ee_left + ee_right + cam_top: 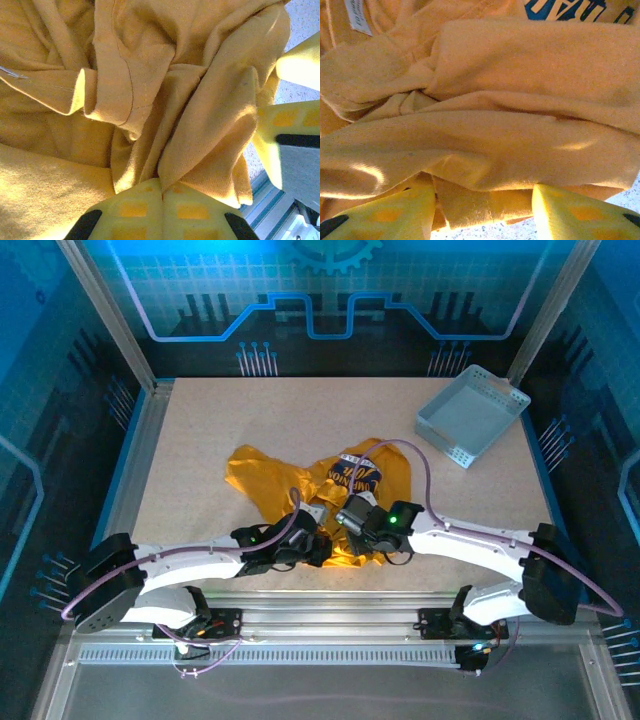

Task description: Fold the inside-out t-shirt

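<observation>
Beige speckled table (pixel 250 410), metal rails along its edges. Crumpled mustard-yellow t-shirt (pixel 262 478) lies bunched on it, around the middle and toward the near edge, with a dark print with white letters showing on its right part. Pale blue-grey perforated basket (pixel 470 412) sits flat at the far right corner, turned at an angle, well apart from the t-shirt.

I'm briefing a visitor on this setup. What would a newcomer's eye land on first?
A crumpled mustard-yellow t-shirt lies in the middle of the table, navy print up. The left claw is shut on a bunch of its cloth; the right claw stands open around a fold. A pale blue-grey basket sits at the far right.
</observation>
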`<control>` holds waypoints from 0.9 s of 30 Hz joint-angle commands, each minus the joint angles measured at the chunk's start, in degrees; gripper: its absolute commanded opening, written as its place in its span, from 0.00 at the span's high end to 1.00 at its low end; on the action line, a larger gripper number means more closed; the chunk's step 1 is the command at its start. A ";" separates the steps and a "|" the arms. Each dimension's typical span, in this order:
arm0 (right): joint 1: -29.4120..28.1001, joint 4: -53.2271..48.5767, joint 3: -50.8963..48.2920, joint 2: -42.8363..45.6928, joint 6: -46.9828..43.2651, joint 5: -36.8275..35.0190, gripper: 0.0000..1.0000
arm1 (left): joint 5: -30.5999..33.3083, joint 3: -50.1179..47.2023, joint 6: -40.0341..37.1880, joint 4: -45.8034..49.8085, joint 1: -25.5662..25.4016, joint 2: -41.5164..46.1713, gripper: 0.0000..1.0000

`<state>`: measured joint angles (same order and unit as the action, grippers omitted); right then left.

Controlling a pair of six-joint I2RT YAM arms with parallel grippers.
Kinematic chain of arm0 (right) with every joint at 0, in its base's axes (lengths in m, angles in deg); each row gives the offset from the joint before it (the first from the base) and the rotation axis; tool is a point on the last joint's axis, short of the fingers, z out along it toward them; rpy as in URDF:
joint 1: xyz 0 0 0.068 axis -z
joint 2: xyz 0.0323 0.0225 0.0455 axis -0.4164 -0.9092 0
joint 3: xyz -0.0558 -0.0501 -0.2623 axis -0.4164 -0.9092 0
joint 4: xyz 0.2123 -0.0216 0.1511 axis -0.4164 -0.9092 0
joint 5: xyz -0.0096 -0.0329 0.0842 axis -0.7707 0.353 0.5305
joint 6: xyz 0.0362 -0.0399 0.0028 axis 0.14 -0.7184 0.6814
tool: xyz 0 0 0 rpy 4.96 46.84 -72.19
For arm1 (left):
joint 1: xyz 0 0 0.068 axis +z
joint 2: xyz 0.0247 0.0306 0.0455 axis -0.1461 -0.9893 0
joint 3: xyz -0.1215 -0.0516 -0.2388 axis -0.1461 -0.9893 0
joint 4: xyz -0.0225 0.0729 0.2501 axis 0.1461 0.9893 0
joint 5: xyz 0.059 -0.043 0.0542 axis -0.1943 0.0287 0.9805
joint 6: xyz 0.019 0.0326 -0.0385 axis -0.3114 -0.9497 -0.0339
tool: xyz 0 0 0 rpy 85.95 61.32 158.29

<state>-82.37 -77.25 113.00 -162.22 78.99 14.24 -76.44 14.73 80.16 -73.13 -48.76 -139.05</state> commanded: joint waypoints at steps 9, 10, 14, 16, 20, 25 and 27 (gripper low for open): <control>-1.38 -9.14 2.46 -0.23 5.29 -11.52 0.92 | 3.19 2.47 -0.92 2.81 0.10 0.59 0.99; -1.39 -10.67 2.75 1.89 5.24 -13.18 0.98 | 3.36 2.75 -1.00 3.38 0.42 0.48 1.00; -1.44 -9.96 0.97 15.52 0.67 -14.31 1.00 | 1.92 2.01 -0.41 2.57 2.96 1.17 0.98; -0.11 -9.09 -1.10 21.90 0.28 -12.67 1.00 | 1.63 1.97 -0.39 2.52 3.94 1.25 0.97; 6.24 -3.29 -9.67 31.56 0.06 -3.25 1.00 | 2.23 3.91 -0.31 6.23 5.93 -0.72 0.93; 13.43 4.10 -16.39 33.67 1.59 5.62 1.00 | 2.01 7.76 -3.34 9.66 6.68 -2.96 0.68; 13.54 5.14 -16.46 31.78 1.49 5.32 1.00 | 3.21 9.57 -5.72 11.29 6.22 -2.17 0.59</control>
<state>-69.51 -76.99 96.74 -129.59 79.88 16.01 -74.91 21.40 78.37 -67.12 -42.38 -141.21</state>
